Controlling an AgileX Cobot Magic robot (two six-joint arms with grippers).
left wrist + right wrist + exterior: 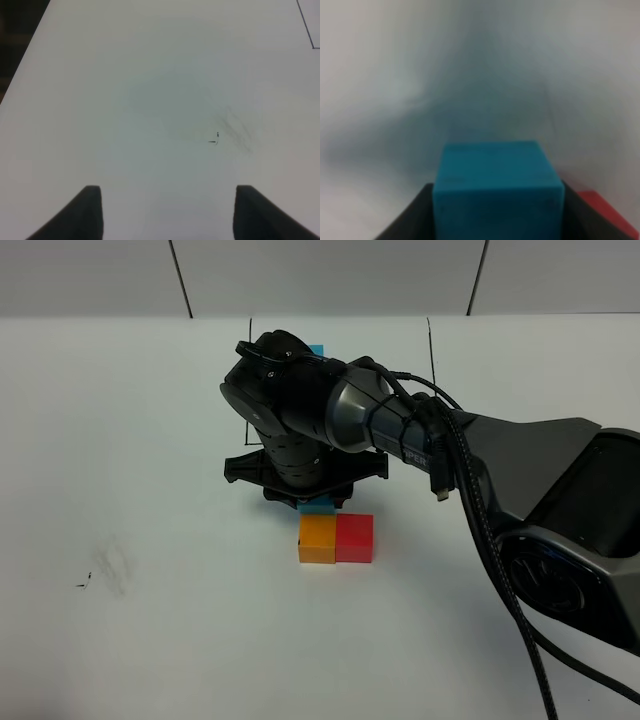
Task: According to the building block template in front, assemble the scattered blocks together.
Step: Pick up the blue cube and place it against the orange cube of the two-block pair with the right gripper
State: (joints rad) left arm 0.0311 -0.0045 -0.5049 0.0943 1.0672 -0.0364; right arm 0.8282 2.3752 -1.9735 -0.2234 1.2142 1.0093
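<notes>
Scattered blocks are nearly gathered: an orange cube (316,539) and a red cube (354,537) sit flush side by side on the white counter (150,490), near the middle of the overhead view. The sky blue cube (496,192) is clamped between the dark jaws of the right gripper (318,504), directly behind the orange cube and close above or on the counter; only a thin strip of it shows under the arm from above. The right wrist view shows the red cube's corner just beside it.

Judging by this, one of the two joins looks done, and what remains is to seat the blue cube against the back of the orange one and let go. Whether it already touches cannot be told.

The building block template (316,350) lies farther back, inside a thin black drawn outline (430,350); the arm hides nearly all of it, leaving one blue corner visible, so the match cannot be checked.

Count: one orange, one red, one blue loose cube; one template; two grippers. The left gripper (167,212) hangs over bare counter near a faint smudge (235,131), its jaws spread wide and holding nothing.
</notes>
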